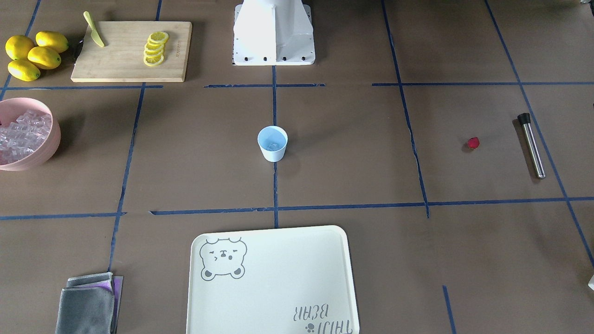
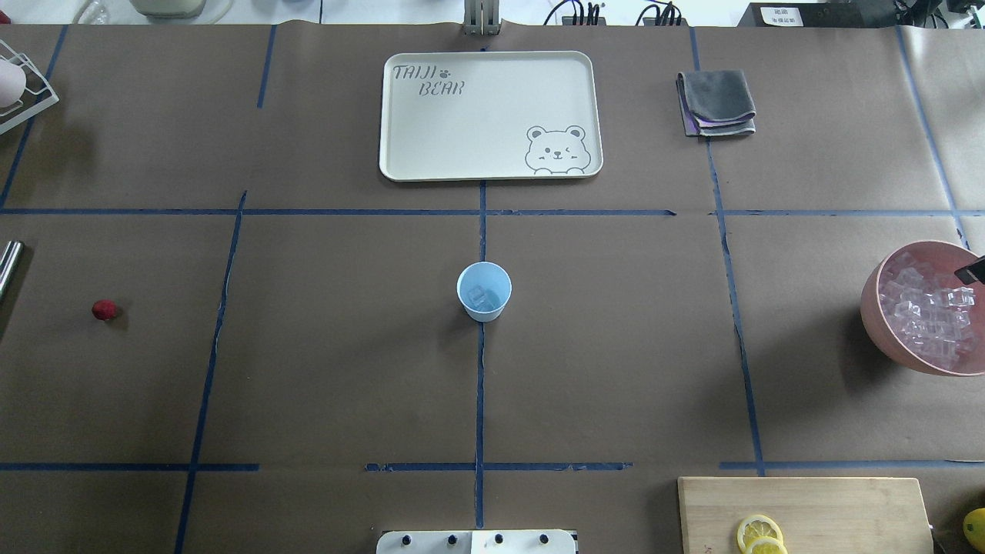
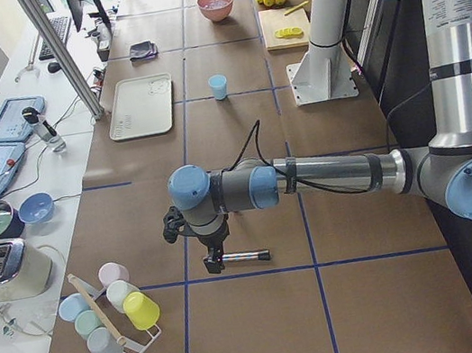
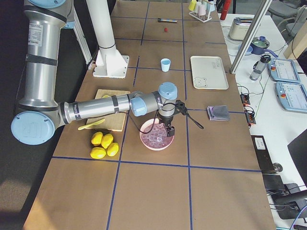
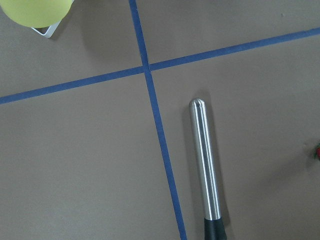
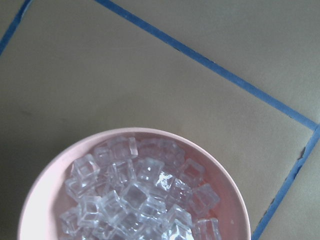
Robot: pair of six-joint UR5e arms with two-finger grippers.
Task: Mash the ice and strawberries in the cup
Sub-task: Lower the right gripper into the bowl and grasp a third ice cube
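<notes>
Clock read on the overhead view, cup as centre, 12 pointing away from the robot. Nearest: board (image 2: 804, 512) at 4 with lemon slices (image 2: 759, 532) on it. A knife (image 1: 94, 30) lies on the board end next to the whole lemons (image 1: 32, 55), which sit just beside the board. Mid row: cup (image 2: 484, 291) stands upright, with ice (image 2: 479, 295) at its bottom, cube count unclear. Strawberry (image 2: 105, 310) at 9 is well apart from the cup and lies loose outside it. Muddler (image 1: 531, 145) is farther out at 9, lying flat near the strawberry without touching it, steel shaft with a black end. Left gripper (image 3: 214, 263) hangs right at one end of the muddler; it is open and above the muddler, not touching it. Bowl (image 2: 873, 308) at 3 is well apart from the cup and heaped with more ice. Right gripper (image 4: 169, 130) hangs over the bowl, low above the cubes. Overhead catches only a dark sliver of it, but it is spread open. Far row: tray (image 2: 492, 115) at 12, folded cloth (image 2: 717, 104) at 2 beside the tray.
</notes>
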